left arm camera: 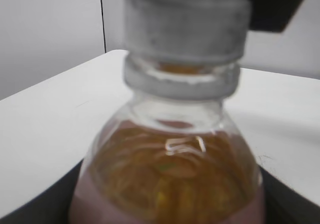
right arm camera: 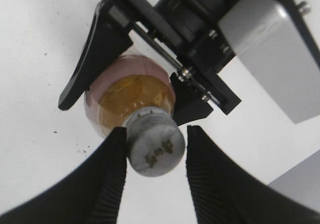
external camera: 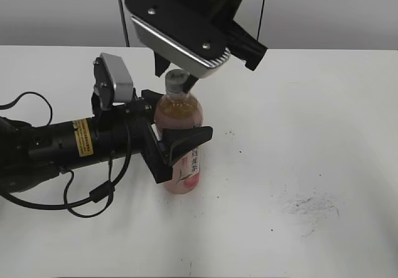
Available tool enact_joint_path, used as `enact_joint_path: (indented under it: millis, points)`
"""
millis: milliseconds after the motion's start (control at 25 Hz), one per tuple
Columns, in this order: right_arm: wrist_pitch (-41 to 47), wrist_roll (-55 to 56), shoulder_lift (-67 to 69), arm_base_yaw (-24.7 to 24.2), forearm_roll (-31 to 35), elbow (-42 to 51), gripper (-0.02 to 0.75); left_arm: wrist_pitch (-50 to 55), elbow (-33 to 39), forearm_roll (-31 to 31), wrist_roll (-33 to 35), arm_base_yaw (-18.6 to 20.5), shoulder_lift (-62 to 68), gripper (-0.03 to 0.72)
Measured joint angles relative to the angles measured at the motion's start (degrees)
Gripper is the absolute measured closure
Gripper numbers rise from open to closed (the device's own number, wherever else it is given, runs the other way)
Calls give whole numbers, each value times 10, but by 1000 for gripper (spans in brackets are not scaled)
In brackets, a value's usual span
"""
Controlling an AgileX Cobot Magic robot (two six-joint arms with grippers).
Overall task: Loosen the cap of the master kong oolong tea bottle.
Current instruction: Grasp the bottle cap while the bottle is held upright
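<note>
Here the master kong oolong tea bottle (external camera: 181, 142) stands upright on the white table (external camera: 311, 135), left gripper (external camera: 176, 141) clamped around its body from the side. Right gripper (right arm camera: 152, 176) hangs over the top, fingers (right arm camera: 111, 179) straddling the cap (right arm camera: 156, 145), one just touching, the other with a thin gap, so not yet pinched. Dark scuffs (external camera: 311, 204) on the table, well apart to the right.
</note>
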Motion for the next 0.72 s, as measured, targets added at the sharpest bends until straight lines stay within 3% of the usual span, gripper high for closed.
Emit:
enact_joint_path:
  millis: [360,720]
  points:
    - [-1,196,0,1,-3,0,161,1,0,0,-1,0,0,243]
    - [-1,670,0,1,-19,-22,152,1,0,0,-1,0,0,243]
